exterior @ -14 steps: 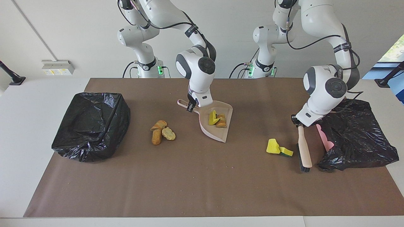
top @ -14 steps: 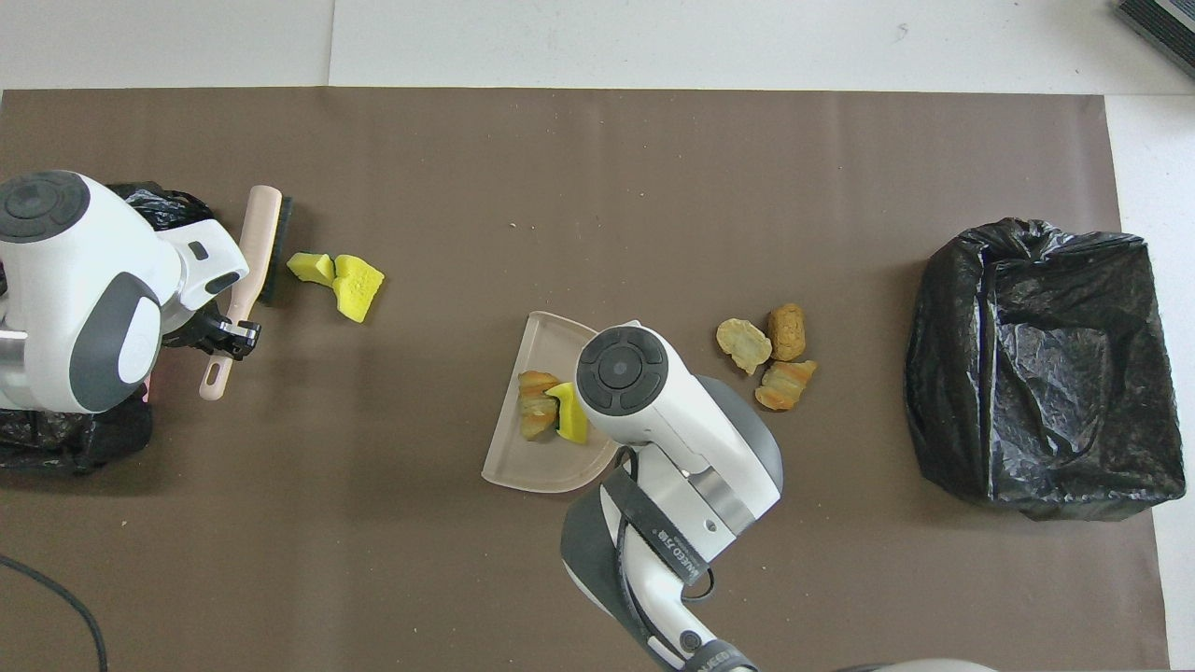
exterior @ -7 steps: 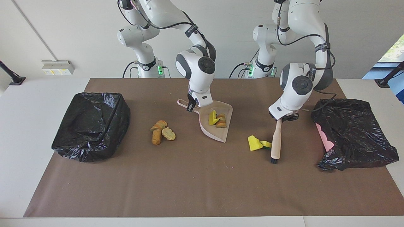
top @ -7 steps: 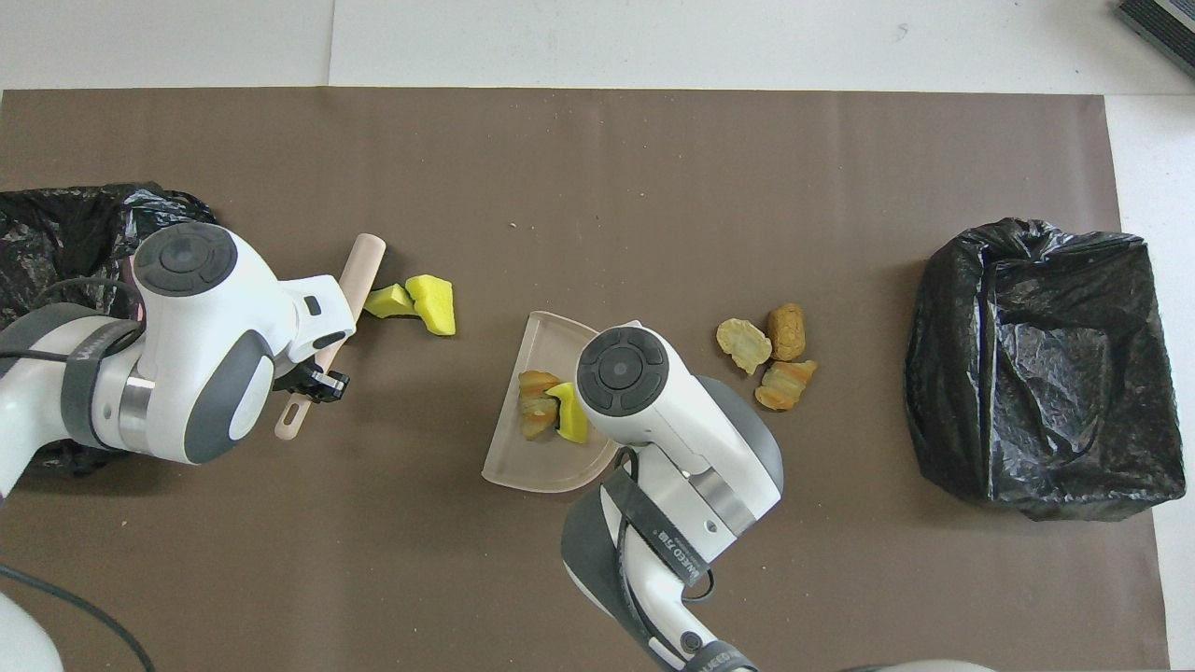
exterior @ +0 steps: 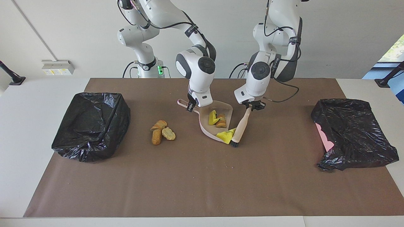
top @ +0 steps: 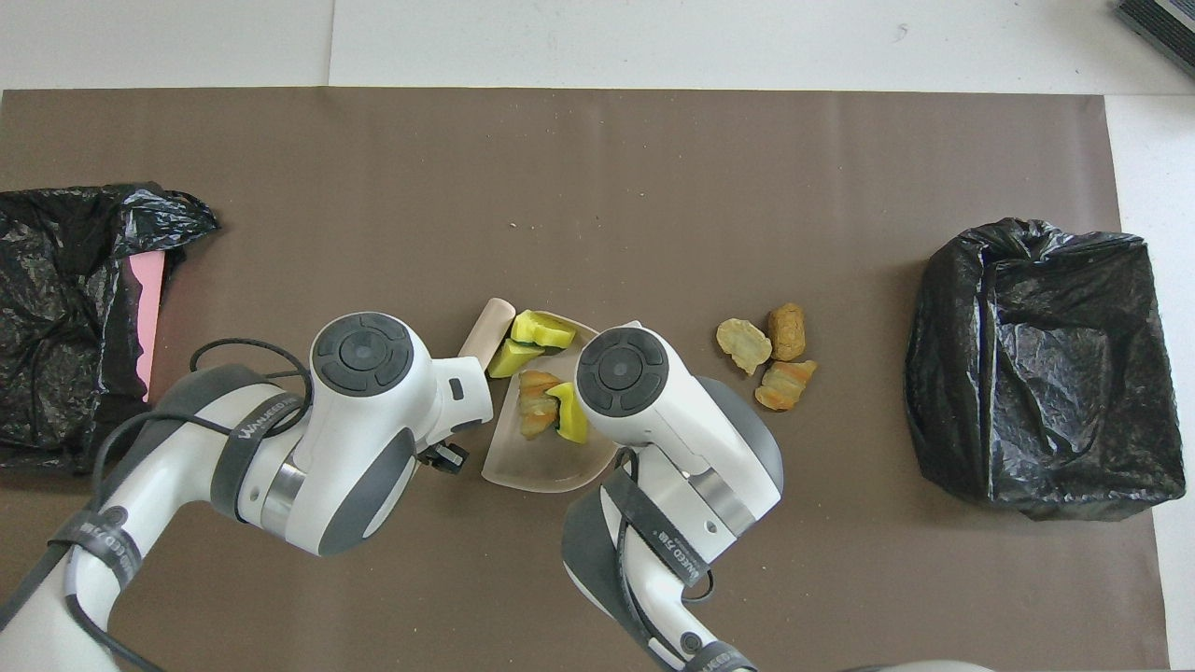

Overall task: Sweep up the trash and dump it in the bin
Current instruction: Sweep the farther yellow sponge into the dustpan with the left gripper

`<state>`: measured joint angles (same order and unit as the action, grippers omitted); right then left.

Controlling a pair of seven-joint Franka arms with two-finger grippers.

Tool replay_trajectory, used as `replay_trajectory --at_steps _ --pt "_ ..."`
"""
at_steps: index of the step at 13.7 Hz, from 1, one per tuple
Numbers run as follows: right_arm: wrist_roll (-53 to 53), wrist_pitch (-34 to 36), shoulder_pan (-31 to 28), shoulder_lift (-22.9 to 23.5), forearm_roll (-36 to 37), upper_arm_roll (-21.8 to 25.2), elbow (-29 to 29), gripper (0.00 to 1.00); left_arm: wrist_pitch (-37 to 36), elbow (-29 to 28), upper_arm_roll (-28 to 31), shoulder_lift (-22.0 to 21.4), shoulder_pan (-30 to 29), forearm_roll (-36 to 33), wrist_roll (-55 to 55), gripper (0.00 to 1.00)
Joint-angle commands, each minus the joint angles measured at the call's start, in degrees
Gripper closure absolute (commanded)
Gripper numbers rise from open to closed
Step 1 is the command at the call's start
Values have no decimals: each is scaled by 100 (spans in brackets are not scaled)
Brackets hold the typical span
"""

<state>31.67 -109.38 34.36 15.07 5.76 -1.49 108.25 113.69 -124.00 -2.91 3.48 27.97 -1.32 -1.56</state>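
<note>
Two yellow sponge scraps with green edges (exterior: 226, 135) (top: 532, 336) lie at the mouth of the pale pink plastic dustpan (exterior: 217, 130) (top: 537, 462), on the corner of its straight lip that is farthest from the robots. The dark bristles of the brush with the smooth, rounded pale wooden handle (exterior: 241, 126) (top: 485, 331) are touching them. The left gripper (exterior: 254, 106) has its jaws clamped on the upper end of that handle, and the brush is tilted down to the desk.

The right gripper (exterior: 190, 106) has its jaws closed on the dustpan's thin looped handle. The pan is flat and fan-shaped, and in the overhead view its lip faces nine o'clock. Inside it sit another yellow sponge bit and a crusty brown bread chunk (exterior: 217, 119) (top: 549, 406), touching each other.

Three tan and brown bread-like chunks (exterior: 162, 130) (top: 770, 355) lie huddled on the matte brown paper mat (exterior: 202, 183) (top: 597, 187), near the pan at its three o'clock in the overhead view.

In the same direction, at the right arm's end, stands the boxy bin lined with glossy, crinkled black plastic (exterior: 91, 126) (top: 1046, 364), with bare mat between it and the chunks. At nine o'clock, at the left arm's end, a second crumpled black plastic bag (exterior: 353, 132) (top: 65, 308) lies well apart from the pan, with a flat pink piece (exterior: 325, 138) (top: 145, 317) showing at its edge.
</note>
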Motion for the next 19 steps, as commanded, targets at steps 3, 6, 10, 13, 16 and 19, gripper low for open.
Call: replay_trajectory --at_steps 3,6,10,13,16,19 --pt "-197 -145 -8 -136 48 -9 196 100 -144 -275 107 -418 770 193 463 100" --pt "-197 -145 -8 -136 48 -9 196 100 -373 -20 141 -409 771 491 953 100" --pt "-197 -145 -8 -136 48 -9 196 100 -646 -19 177 -401 254 483 1743 100" --pt "-197 -128 -8 -128 48 -9 196 100 -821 -19 177 -427 121 483 2624 100" --pt "-188 -14 -34 -249 39 -9 143 100 -980 -72 168 -506 129 483 2975 100" --pt "57 337 -411 -846 48 -9 152 100 -788 -168 151 -559 208 492 3109 100"
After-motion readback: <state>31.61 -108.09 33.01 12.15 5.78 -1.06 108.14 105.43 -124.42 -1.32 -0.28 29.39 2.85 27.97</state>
